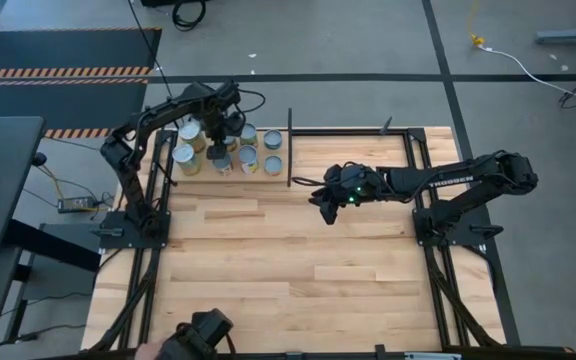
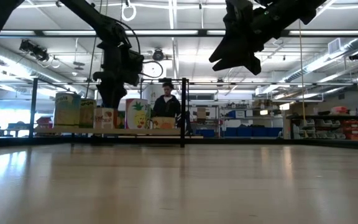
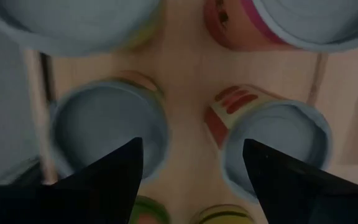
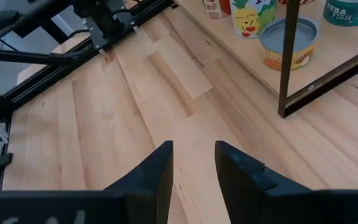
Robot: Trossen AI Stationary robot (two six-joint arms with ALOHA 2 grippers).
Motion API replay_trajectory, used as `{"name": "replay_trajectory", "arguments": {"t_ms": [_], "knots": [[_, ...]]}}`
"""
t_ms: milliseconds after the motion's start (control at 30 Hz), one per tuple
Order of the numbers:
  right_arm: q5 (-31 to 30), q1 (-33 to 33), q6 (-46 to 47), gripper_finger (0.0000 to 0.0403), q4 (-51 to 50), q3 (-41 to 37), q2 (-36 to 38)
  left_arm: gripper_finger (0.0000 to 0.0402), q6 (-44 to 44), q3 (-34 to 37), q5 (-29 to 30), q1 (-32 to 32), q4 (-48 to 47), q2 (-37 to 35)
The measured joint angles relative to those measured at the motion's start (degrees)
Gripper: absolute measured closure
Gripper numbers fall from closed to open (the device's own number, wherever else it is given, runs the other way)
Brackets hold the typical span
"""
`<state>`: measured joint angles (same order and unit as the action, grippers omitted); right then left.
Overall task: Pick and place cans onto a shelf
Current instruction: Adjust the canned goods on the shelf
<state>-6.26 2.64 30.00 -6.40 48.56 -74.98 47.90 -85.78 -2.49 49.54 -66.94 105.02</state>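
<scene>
The desk (image 1: pixel 298 260) itself lies bare of cans, so by the look of it the job is nearly finished. On the shelf (image 1: pixel 230 178) at the far left corner, the cans (image 1: pixel 230 150) stand grouped together. The left gripper (image 1: pixel 218 128) hovers over them, fingers wide, holding nothing. The right gripper (image 1: pixel 326 212) hangs mid-desk beside the shelf, fingers narrowly parted, empty.

A large workshop or lab hall is showing here: ceiling strip lights (image 2: pixel 166 34) are glowing at the frame's top, stocked storage racks (image 2: pixel 347 127) are standing at right, and hazard-striped floor mats (image 1: pixel 63 72) are lying upper left on grey concrete
</scene>
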Motion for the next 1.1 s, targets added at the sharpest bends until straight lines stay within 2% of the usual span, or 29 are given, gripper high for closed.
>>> {"name": "replay_trajectory", "arguments": {"t_ms": [233,800,1100], "knots": [[-0.2,-0.5,1.7,0.0277,0.0,0.0,0.0,0.0130,-0.7,-0.1,1.1,-0.5,-0.5,1.7],[-3.8,-2.7,7.4,0.0277,-0.3,0.0,0.0,0.0194,-2.3,-0.1,1.8,2.2,-3.1,1.9],[-4.7,-3.0,7.5,0.0277,-0.2,0.0,0.0,0.0200,-3.1,0.0,2.3,2.0,-2.7,1.5]]}}
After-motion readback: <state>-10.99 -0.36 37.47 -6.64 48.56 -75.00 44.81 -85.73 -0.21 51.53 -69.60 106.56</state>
